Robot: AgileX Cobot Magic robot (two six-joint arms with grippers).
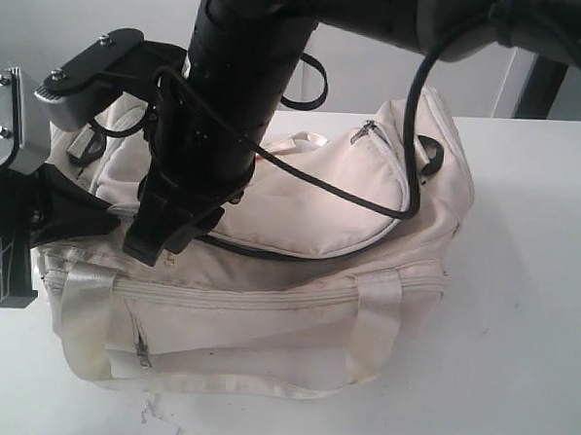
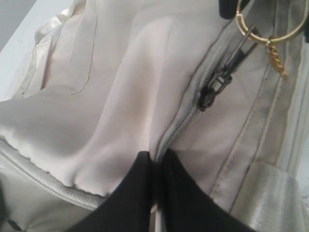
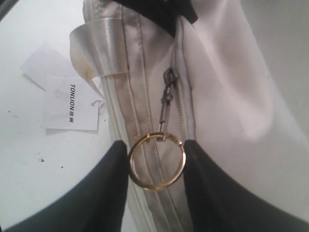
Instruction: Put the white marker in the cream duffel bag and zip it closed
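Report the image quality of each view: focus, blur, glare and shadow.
Exterior view: the black arm up close is soft and hides much of the cream duffel bag; the table looks washed out. Left wrist view: zip pull fairly sharp, fabric folds shaded, left gripper's fingers featureless black. Right wrist view: gold ring crisp, paper tag slightly soft but readable.

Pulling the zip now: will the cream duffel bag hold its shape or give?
Probably floppy: the cream duffel bag sags and folds near the zip, so fabric may bunch ahead of the slider. The left hand pinching the fabric should help keep it taut. It sits wide and low, so tipping seems unlikely, though it could slide on the smooth table.
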